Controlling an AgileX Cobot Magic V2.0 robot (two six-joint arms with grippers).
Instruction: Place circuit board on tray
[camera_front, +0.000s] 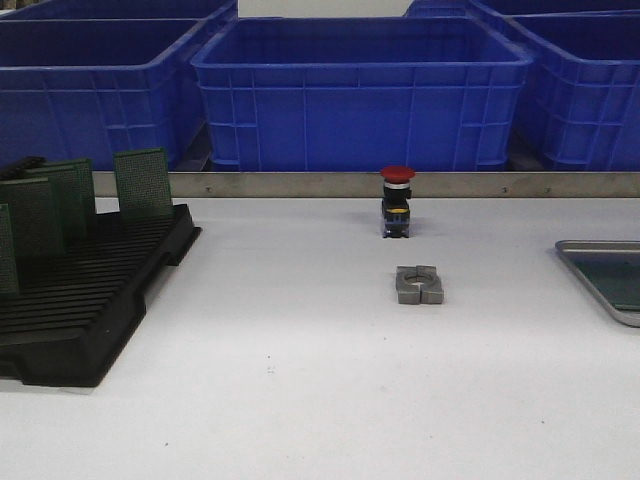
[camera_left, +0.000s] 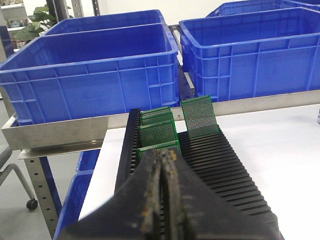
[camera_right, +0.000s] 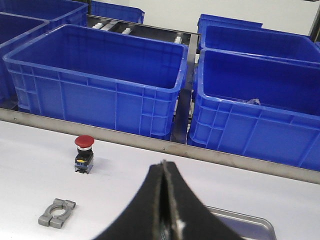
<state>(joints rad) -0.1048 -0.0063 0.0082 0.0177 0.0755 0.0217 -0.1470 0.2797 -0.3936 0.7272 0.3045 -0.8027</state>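
Industrial assembly workshop or factory bench, white worktable (camera_front: 300, 400), row of blue plastic crates (camera_front: 360, 90) on a steel rail shelf (camera_front: 400, 184), black slotted rack (camera_front: 80, 300) of green circuit boards (camera_front: 143, 182), red emergency-stop button (camera_front: 397, 200), grey metal clamp (camera_front: 419, 284)

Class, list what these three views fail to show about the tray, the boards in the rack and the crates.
- Tray: the front view's right edge cuts it off; in the right wrist view the shut right gripper covers most of it.
- Rack: its nearest slots sit behind the shut left gripper, so the circuit boards cannot be fully counted.
- Blue crates: walls hide their floors.
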